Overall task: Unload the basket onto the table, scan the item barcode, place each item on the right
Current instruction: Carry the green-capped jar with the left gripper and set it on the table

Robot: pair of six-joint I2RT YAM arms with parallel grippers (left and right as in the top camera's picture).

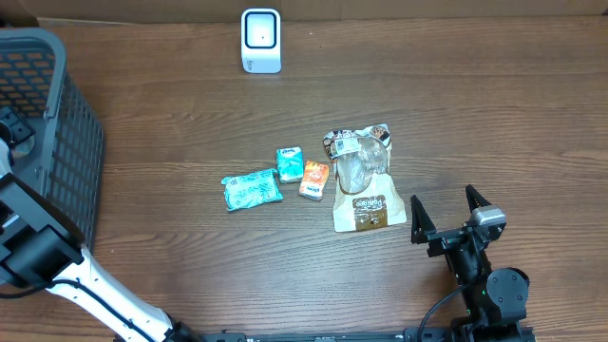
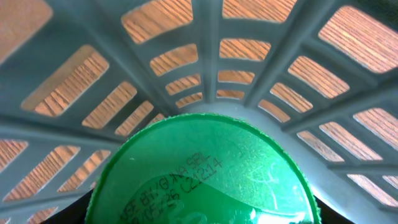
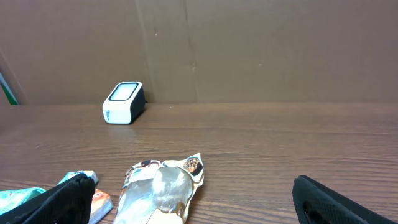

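A green round lid [image 2: 205, 174] with a printed date code fills the left wrist view, down inside the grey basket [image 2: 217, 56]. My left gripper [image 2: 199, 216] straddles it, showing only dark finger edges at the bottom corners. Whether they press on the lid does not show. The white barcode scanner [image 1: 260, 40] stands at the table's far edge and also shows as the scanner [image 3: 123, 102] in the right wrist view. My right gripper [image 1: 446, 215] stands open near the front right, with nothing between its fingers [image 3: 339, 202].
The grey mesh basket [image 1: 47, 123] stands at the far left, with my left arm [image 1: 43, 256] reaching into it. Mid-table lie a teal packet [image 1: 252, 189], a small teal pack [image 1: 289, 163], an orange pack [image 1: 314, 179] and a brown snack bag [image 1: 362, 185].
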